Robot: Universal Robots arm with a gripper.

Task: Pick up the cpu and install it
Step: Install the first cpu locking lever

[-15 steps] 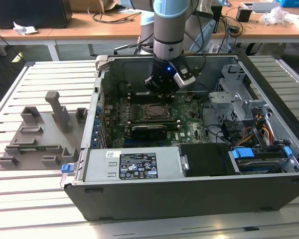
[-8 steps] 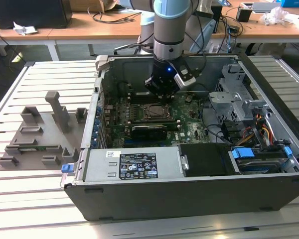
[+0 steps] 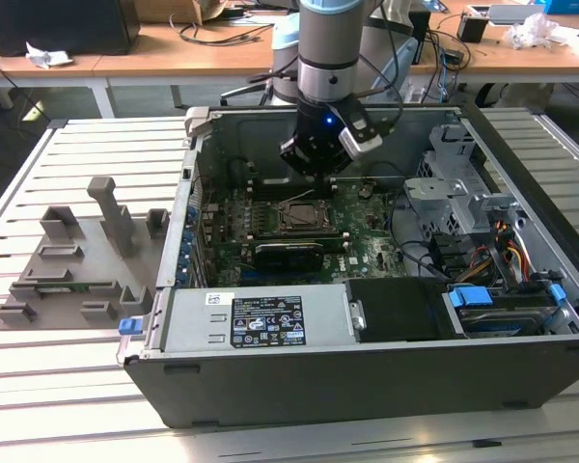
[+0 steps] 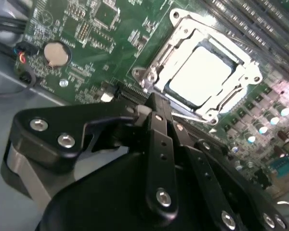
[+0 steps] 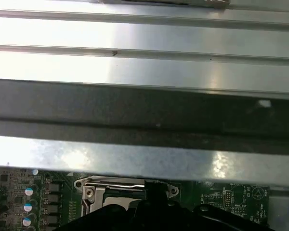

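Observation:
The cpu [image 4: 200, 72], a flat square chip with a shiny silver top, lies inside the motherboard socket [image 4: 153, 72], ringed by the socket's metal frame. My gripper [image 4: 154, 101] hovers just off one side of the socket, its black fingers closed together to a single tip with nothing between them. In the exterior view the gripper [image 3: 317, 166] hangs inside the open computer case, above the far edge of the socket [image 3: 299, 217]. The first wrist view catches the socket frame [image 5: 111, 185] just past the dark gripper tip [image 5: 154, 190].
A grey plastic holder tray [image 3: 68, 260] lies on the slatted table at the exterior view's left. Inside the case are a power supply [image 3: 261, 318], a drive cage [image 3: 454, 183] and coloured cables [image 3: 502, 256]. A coin battery [image 4: 56, 54] sits on the board. The case wall [image 5: 144, 67] is close.

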